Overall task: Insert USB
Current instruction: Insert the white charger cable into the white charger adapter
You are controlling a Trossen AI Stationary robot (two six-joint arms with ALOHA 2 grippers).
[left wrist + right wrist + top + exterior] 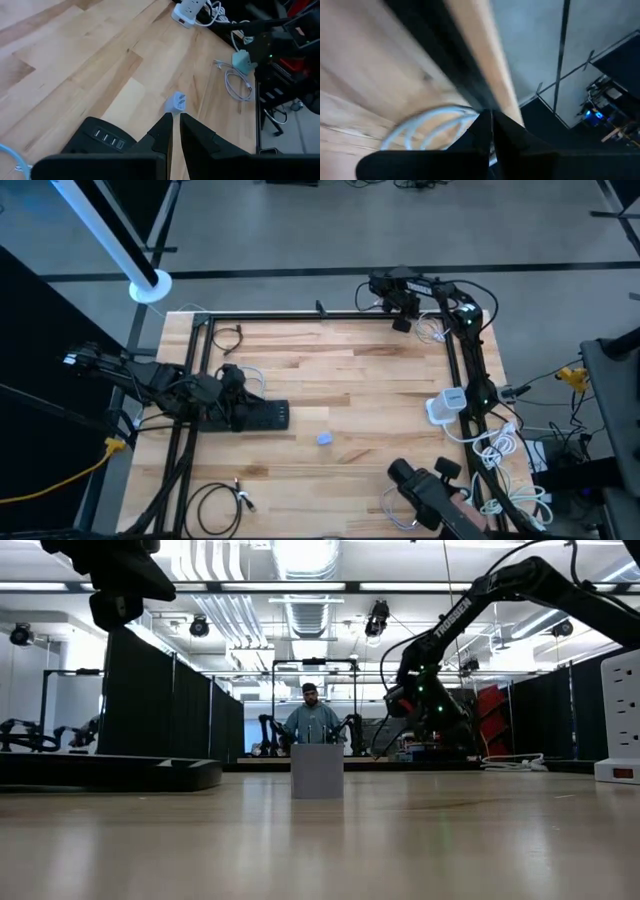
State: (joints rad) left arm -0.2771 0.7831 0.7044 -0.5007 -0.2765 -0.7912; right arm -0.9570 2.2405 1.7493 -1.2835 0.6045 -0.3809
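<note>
On the near edge of the wooden worktop [330, 380], at the left, a black cable [215, 505] lies coiled, and a white cable [390, 505] lies at the near right beside the camera mount. A little farther in, near the middle, the small pale charger block [325, 439] stands alone on the bare wood; the left wrist view shows it [176, 102] with its prongs turned up, just beyond the fingertips.

To its left lies the black USB hub [260, 416], whose row of ports [109, 139] shows in the left wrist view. The left gripper [238, 396] hangs over the hub's left end, jaws pressed nearly together with only a thin slit between them and nothing pinched, pointing toward the charger block, which stands apart from both hub and gripper.

On the right side a white power strip [447, 404] sits by the frame rail with white cables [500, 448] bunched beside it. A small black cable [228, 336] lies at the far left.

At the far right corner the right gripper [404, 312] hovers by the worktop's far edge, over a coil of white cable [427, 125]; its jaws look closed up, holding nothing that can be seen.

Beyond the worktop, in the low view, a person [311, 720] stands in the room behind
</note>
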